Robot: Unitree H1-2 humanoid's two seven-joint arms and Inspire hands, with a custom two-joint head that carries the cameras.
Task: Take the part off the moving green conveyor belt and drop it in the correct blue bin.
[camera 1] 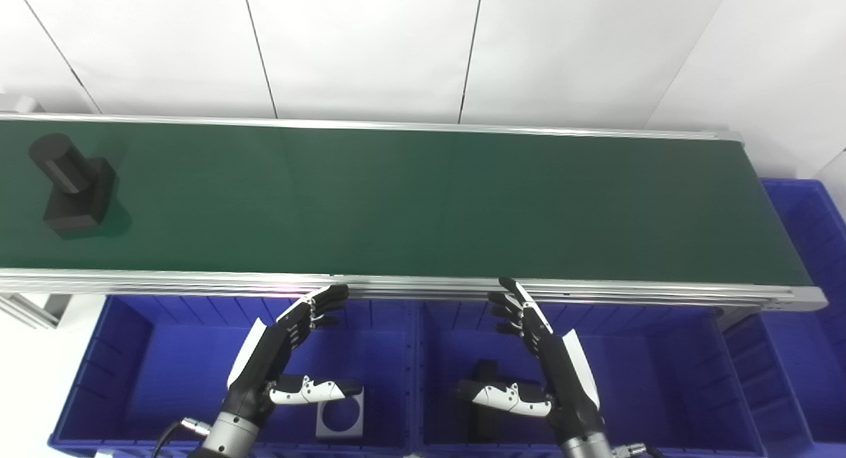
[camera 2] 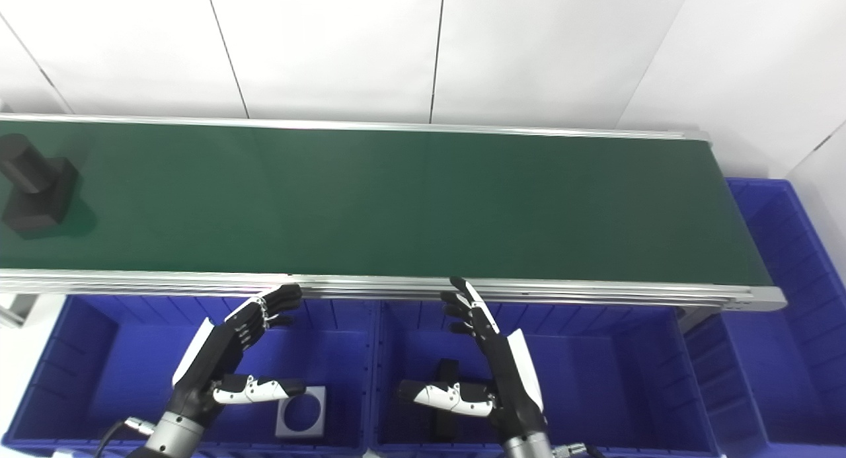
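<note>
A black part (camera 1: 71,184), a cylinder standing on a square block, sits on the green conveyor belt (camera 1: 423,200) at its far left. My left hand (camera 1: 281,352) hovers open over the left blue bin (camera 1: 132,352), below the belt's near rail. Over the middle blue bin (camera 1: 648,379) my right hand (camera 1: 538,359) is open too, fingers pointing toward the belt. Both hands are empty and far from the part.
A silver square plate with a round hole (camera 1: 340,415) lies in the left bin. A black part (camera 1: 486,372) rests in the middle bin, partly hidden by my right thumb. A third blue bin (camera 1: 809,246) stands past the belt's right end. White wall panels rise behind.
</note>
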